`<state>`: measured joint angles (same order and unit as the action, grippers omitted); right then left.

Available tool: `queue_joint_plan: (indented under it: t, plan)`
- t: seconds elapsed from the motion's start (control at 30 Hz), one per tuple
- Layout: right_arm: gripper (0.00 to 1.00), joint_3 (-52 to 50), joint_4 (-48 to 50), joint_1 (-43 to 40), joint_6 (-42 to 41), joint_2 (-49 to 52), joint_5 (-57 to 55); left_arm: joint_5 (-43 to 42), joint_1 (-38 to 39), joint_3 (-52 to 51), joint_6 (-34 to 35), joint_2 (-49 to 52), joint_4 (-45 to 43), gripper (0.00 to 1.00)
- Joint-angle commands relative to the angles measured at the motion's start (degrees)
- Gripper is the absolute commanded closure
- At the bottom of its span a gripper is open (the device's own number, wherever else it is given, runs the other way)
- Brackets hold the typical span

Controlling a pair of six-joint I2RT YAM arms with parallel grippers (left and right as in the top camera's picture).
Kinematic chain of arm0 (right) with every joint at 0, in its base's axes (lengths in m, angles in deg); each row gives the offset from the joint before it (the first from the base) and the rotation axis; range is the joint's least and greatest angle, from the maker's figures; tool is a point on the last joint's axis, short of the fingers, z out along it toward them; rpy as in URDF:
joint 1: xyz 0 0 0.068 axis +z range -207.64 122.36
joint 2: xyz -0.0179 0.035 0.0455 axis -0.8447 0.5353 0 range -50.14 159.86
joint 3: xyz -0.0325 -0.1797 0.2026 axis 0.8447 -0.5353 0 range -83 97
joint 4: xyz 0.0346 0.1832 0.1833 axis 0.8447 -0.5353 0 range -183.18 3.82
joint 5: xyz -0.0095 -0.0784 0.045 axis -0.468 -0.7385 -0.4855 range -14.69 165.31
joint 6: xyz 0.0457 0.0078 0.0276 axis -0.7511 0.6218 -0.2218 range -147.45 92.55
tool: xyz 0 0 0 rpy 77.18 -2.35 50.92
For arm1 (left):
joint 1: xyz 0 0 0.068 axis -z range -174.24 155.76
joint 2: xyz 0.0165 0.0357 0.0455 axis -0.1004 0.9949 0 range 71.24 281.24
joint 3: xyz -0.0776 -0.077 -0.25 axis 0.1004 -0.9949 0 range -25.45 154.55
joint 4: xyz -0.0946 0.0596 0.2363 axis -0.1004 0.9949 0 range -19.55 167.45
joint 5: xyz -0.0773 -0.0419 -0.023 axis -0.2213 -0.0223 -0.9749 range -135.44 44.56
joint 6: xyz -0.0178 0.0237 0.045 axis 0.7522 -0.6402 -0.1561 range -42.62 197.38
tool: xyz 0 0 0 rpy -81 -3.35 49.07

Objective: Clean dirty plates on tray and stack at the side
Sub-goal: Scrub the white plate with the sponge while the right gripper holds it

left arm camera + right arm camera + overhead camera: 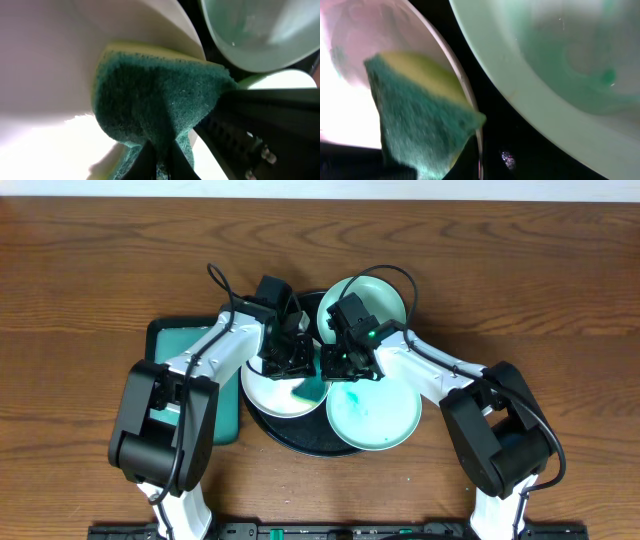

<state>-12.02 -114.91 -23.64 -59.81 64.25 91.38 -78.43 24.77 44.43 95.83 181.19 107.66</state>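
The black round tray [300,438] holds a white plate [270,392] at its left and a mint plate [380,418] with teal smears at its front right. A second mint plate [365,298] lies at the back. My left gripper [293,368] is shut on a green and yellow sponge [308,389] that presses on the white plate [45,65]; the left wrist view shows the sponge [160,95] pinched in the fingers [162,165]. My right gripper [340,368] sits at the white plate's right rim [479,145] and seems shut on it. The smeared mint plate [560,60] lies beside it.
A rectangular teal tray [170,340] with a dark rim lies left of the black tray, partly under my left arm. Both arms cross over the tray's middle, close together. Brown wooden table lies all around.
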Motion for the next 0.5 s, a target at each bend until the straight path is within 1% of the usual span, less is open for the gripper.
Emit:
queue_joint_plan:
  t: [0.0, 0.23, 0.4, 0.43, 0.47]
  plan:
    - [0.99, -1.66, -2.27, 1.36, 1.57, 2.62, 0.83, 8.76, -2.03, -0.26, 2.73, 0.66, -1.77, 0.93]
    - [0.99, -1.66, -2.73, 1.33, 1.53, 2.62, 0.85, 28.22, -6.60, -0.26, 3.28, 0.66, -0.33, 0.93]
    - [0.99, -1.66, -3.04, 1.33, 1.11, 2.62, 0.59, 37.09, -7.85, -0.26, 3.52, 0.66, 2.47, 0.93]
    - [0.99, -1.66, -3.13, 1.33, 1.09, 2.62, 0.44, 39.98, -7.85, -0.26, 4.63, 0.66, 3.78, 0.93]
    - [0.99, -1.66, -3.15, 1.33, 1.09, 2.62, 0.44, 40.79, -7.85, -0.26, 4.83, 0.66, 4.26, 0.93]
